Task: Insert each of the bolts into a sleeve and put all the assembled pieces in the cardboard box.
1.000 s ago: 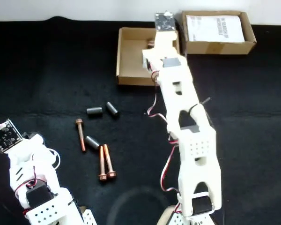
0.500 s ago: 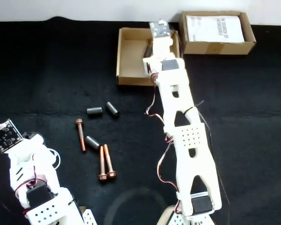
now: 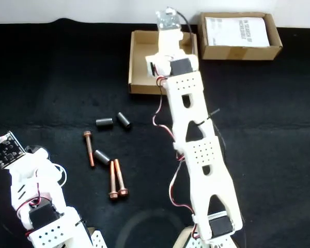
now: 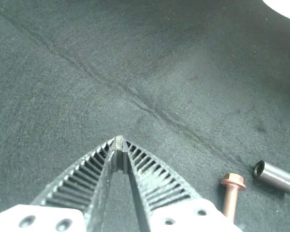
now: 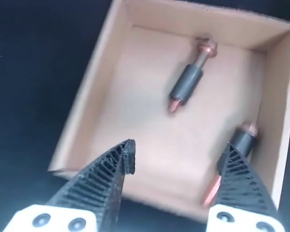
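My right gripper (image 5: 180, 153) hangs open over the cardboard box (image 5: 111, 87) with nothing between its fingers. Two assembled pieces lie inside: one (image 5: 189, 79) mid-floor, the other (image 5: 241, 140) by a wall, partly behind a finger. In the high view the right arm (image 3: 191, 103) stretches to the box (image 3: 143, 62). Three copper bolts (image 3: 88, 148) (image 3: 112, 180) (image 3: 120, 178) and three dark sleeves (image 3: 104, 123) (image 3: 124, 120) (image 3: 102, 156) lie loose on the black mat. My left gripper (image 4: 118, 143) is shut and empty just above the mat, short of a bolt head (image 4: 232, 182) and a sleeve (image 4: 275, 177).
A second cardboard box (image 3: 239, 50) holding a printed sheet stands right of the first at the back. The left arm (image 3: 26, 181) sits at the front left corner. The mat's back edge meets a white wall.
The right arm has swung left, bringing its wrist from the box's right wall over the box's middle. The left arm and the loose parts have not moved.
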